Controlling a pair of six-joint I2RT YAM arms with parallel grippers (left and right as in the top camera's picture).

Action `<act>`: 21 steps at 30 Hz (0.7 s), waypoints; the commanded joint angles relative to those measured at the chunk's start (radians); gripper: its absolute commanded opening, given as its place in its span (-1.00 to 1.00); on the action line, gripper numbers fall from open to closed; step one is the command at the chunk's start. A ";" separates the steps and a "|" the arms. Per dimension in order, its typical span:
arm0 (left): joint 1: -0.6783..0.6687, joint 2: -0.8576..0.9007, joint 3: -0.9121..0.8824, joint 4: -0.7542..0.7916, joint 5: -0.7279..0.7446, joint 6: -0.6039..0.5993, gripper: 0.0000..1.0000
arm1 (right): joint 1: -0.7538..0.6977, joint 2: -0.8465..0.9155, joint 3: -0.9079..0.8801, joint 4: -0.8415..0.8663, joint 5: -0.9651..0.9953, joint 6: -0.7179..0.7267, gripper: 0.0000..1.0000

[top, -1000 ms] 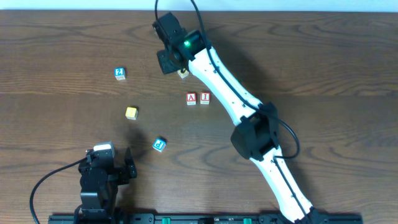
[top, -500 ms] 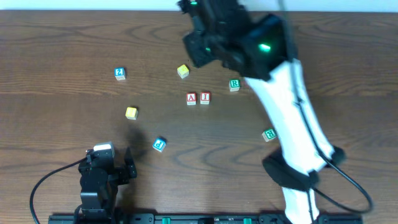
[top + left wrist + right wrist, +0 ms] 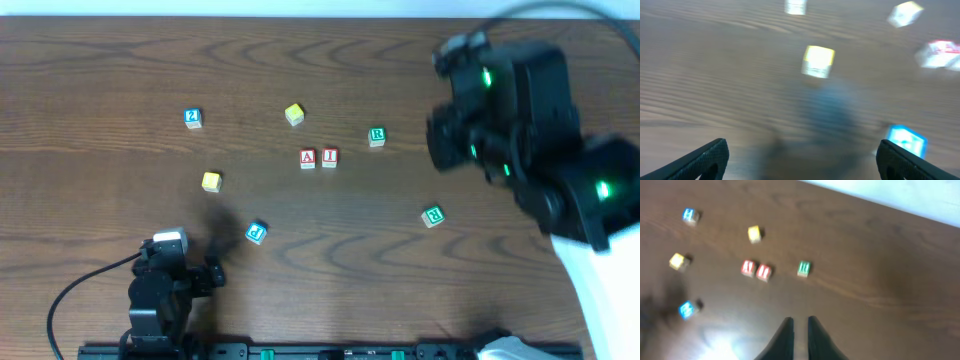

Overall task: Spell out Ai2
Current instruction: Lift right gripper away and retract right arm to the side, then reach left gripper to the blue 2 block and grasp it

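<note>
The red A block [image 3: 307,158] and red I block [image 3: 329,157] stand side by side mid-table. The blue 2 block [image 3: 193,118] lies apart at the far left. My right arm [image 3: 510,120] is raised high over the table's right side. Its gripper [image 3: 798,330] is shut and empty, and in the right wrist view the A [image 3: 748,268], the I [image 3: 763,272] and the 2 [image 3: 689,215] lie far below it. My left arm [image 3: 160,290] rests at the front left. Its gripper [image 3: 805,162] is open and empty, low over the wood.
Loose blocks: yellow [image 3: 294,114] at the back, yellow [image 3: 211,181] at the left, blue P [image 3: 257,233] just right of my left gripper, green R [image 3: 376,137] right of the I, and another green one [image 3: 432,216] at the front right.
My right arm left the back yellow block, rose and swung to the table's right side, uncovering the two green blocks. My left arm shifted slightly.
</note>
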 commanded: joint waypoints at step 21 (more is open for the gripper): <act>0.002 0.584 0.593 -0.142 0.058 -0.110 0.92 | 0.014 -0.050 -0.236 -0.014 -0.243 0.031 0.98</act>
